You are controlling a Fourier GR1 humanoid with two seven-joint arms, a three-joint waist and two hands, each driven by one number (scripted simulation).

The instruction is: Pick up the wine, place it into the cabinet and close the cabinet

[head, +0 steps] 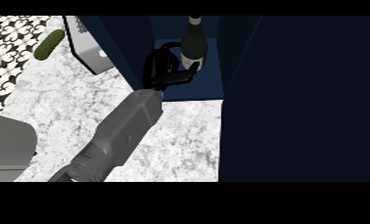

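The black fingers of one hand curl toward the lower body of the wine bottle, their tips touching its pale label; whether they close fully round the glass cannot be told, since the dark hand blends into the dark cabinet interior and the far side of the bottle is hidden. The grey forearm runs from the lower left edge up to the hand. Which arm this is cannot be told with certainty from its angle; it enters left of centre, as the robot's left would. Only this one hand shows; at the far left edge a grey rounded shape is cut off and cannot be identified.

One wine bottle is visible, standing upright inside the open cabinet, on its blue floor, with the neck pointing toward the top of the view and the long axis running near vertical in the picture. Its cap is cut by the upper band.

The cabinet's dark door fills the right side. On the marbled worktop lie one green cucumber and one pale boxlike object, partly hidden behind the cabinet's left wall.
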